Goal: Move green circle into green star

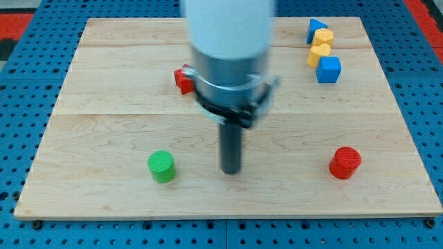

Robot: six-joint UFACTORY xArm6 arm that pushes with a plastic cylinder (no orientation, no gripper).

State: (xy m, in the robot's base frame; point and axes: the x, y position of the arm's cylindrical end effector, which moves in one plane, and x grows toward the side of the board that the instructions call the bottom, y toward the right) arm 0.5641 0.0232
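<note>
The green circle (pixel 162 167), a short green cylinder, stands near the bottom left of the wooden board (pixel 104 90). My tip (pixel 230 171) is to the right of the green circle, well apart from it. No green star shows; the arm's body hides the middle top of the board.
A red block (pixel 183 81) is partly hidden behind the arm at upper left of centre. A red cylinder (pixel 345 163) stands at lower right. At top right is a cluster: a blue triangle (pixel 316 28), two yellow blocks (pixel 321 45), a blue cube (pixel 329 70).
</note>
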